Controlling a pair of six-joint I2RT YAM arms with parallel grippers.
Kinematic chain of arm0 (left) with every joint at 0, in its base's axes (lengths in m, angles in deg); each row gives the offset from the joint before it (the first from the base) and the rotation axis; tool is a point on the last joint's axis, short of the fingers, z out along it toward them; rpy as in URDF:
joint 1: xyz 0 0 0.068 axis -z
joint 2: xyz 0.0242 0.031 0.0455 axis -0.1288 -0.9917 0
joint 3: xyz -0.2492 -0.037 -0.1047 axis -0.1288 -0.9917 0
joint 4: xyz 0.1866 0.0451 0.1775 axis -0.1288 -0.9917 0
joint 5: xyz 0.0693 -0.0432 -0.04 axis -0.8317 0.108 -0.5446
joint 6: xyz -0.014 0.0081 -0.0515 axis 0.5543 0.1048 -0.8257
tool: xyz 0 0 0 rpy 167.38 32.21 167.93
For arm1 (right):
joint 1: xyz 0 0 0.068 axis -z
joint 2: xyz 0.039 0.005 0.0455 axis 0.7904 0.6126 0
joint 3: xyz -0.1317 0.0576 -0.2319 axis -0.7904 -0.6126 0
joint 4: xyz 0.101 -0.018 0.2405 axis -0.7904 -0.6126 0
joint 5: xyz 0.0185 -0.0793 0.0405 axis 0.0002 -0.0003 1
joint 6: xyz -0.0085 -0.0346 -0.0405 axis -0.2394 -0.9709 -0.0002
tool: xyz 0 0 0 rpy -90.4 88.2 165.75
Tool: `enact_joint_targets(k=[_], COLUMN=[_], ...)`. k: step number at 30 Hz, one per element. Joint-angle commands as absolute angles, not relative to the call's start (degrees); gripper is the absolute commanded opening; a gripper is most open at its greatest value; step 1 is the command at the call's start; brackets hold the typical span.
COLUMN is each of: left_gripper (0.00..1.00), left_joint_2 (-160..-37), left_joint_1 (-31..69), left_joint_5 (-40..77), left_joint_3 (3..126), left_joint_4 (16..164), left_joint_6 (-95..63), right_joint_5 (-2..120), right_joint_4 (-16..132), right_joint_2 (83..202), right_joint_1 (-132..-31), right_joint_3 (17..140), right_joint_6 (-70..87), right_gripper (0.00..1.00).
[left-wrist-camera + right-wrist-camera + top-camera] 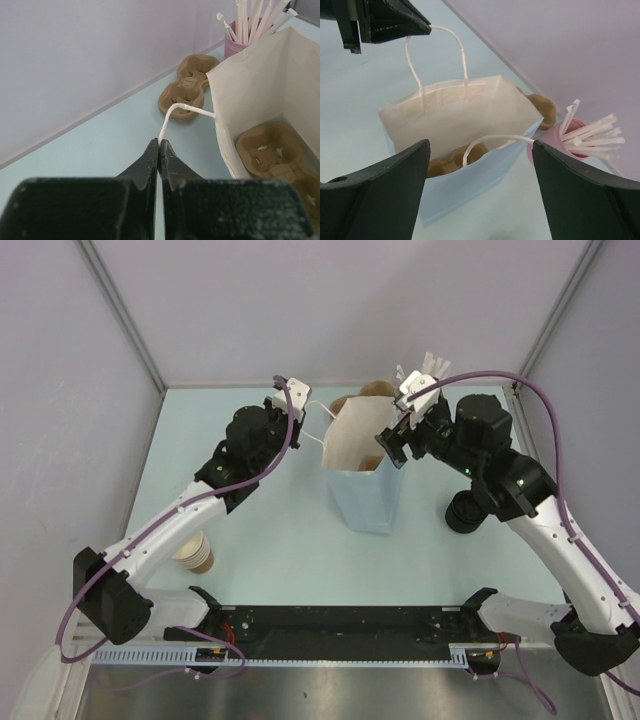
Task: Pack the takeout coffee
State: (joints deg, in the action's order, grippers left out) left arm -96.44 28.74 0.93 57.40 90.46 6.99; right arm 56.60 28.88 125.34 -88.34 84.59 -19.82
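Note:
A paper bag, light blue outside and white inside, stands open at the table's middle. My left gripper is shut on the bag's white handle, pulling that side outward. Its black fingertips also show in the right wrist view. My right gripper hangs open over the bag's right rim, holding nothing, and the other handle droops between its fingers. A tan pulp carrier lies in the bag. A round black shape sits under my right forearm; I cannot tell whether it is the takeout coffee.
More pulp carriers are stacked behind the bag by the back wall. A pink cup of white straws stands at the back right. Lidless tan cups lie near my left arm.

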Motion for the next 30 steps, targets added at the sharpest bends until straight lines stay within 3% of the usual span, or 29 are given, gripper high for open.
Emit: enact_joint_targets(k=[1,10,21,30], left_gripper=[0.06,0.07,0.08,0.08], left_joint_2=[-94.6,-94.2,-94.0,-94.8], left_joint_1=[28.8,28.8,28.8,28.8], left_joint_5=[1.9,2.3,2.4,2.4], left_joint_3=[57.7,58.3,58.1,58.1], left_joint_4=[92.6,91.9,92.0,92.2], left_joint_6=[6.9,7.1,7.3,7.4], right_joint_5=[54.2,55.3,70.0,76.9], right_joint_4=[28.8,26.1,26.1,27.5], right_joint_2=[122.6,122.0,125.7,128.9], right_joint_1=[-87.4,-83.9,-72.5,-72.3], right_joint_3=[89.9,87.9,86.3,85.5], right_joint_6=[-24.3,-35.8,-41.6,-42.2], right_gripper=[0.88,0.89,0.88,0.77])
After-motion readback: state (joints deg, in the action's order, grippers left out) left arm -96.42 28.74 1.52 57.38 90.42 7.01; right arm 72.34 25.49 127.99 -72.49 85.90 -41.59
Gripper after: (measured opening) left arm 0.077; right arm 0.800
